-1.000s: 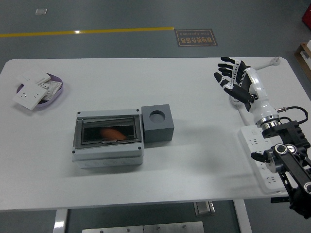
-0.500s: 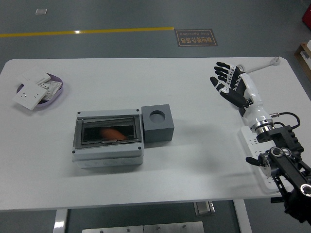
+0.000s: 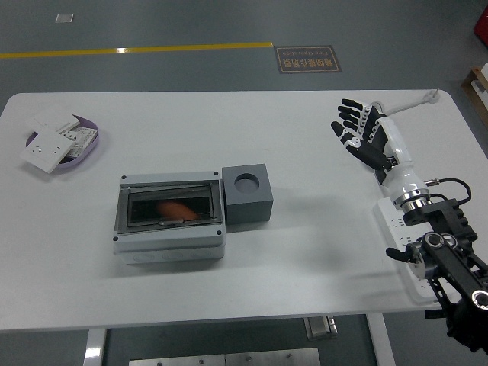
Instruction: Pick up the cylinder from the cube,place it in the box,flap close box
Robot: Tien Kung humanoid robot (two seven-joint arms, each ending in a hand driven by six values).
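Note:
A grey box (image 3: 169, 217) with a dark see-through flap lies left of centre, and the flap is down. An orange cylinder (image 3: 177, 209) shows through the flap, inside the box. A dark grey cube (image 3: 247, 195) with an empty round hole in its top stands against the box's right side. My right hand (image 3: 358, 128) is over the far right of the table, fingers spread, holding nothing, well away from the box and cube. My left arm is out of view.
A purple dish (image 3: 90, 152) with white switch plates stands at the far left. A white power strip (image 3: 402, 242) lies along the right edge under my right forearm, with a white cable (image 3: 415, 101) running to the far right corner.
My right hand has drawn a little to the left and its forearm has shifted; over the last half second it has barely moved. The box, cube and cylinder have not moved.

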